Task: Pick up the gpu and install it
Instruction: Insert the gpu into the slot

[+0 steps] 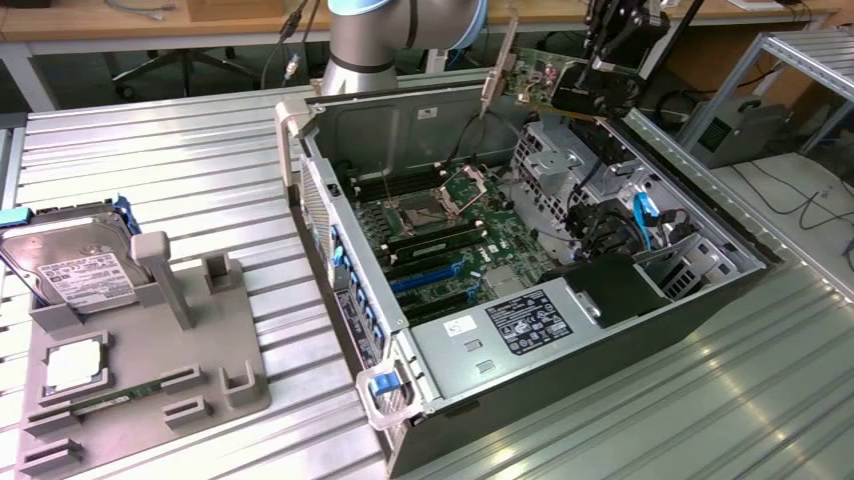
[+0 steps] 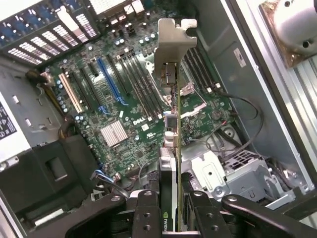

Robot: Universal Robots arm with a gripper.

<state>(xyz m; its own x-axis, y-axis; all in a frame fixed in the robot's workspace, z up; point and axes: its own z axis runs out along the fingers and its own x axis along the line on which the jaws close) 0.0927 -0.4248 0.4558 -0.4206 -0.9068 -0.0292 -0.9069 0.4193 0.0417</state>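
Observation:
The gpu (image 1: 538, 68) hangs in the air above the far end of the open computer case (image 1: 694, 300), its silver bracket (image 1: 501, 62) pointing toward the exterior view's left. My gripper (image 1: 590, 88) is shut on the card's black end. In the wrist view the gpu (image 2: 170, 148) stands edge-on between my two fingers (image 2: 147, 214), and its bracket (image 2: 173, 42) is at the end away from me. Beneath it lies the green motherboard (image 2: 119, 114) with its blue and black expansion slots (image 2: 110, 82). The card is clear of the board and touches no slot.
A grey parts holder (image 1: 200, 350) sits at the exterior view's left with a silver hard drive (image 1: 74, 268), a CPU (image 1: 74, 365) and a green RAM stick (image 1: 114, 395). The arm's base (image 1: 367, 45) stands behind the case. Drive cages and cables (image 1: 627, 225) fill the case's right side.

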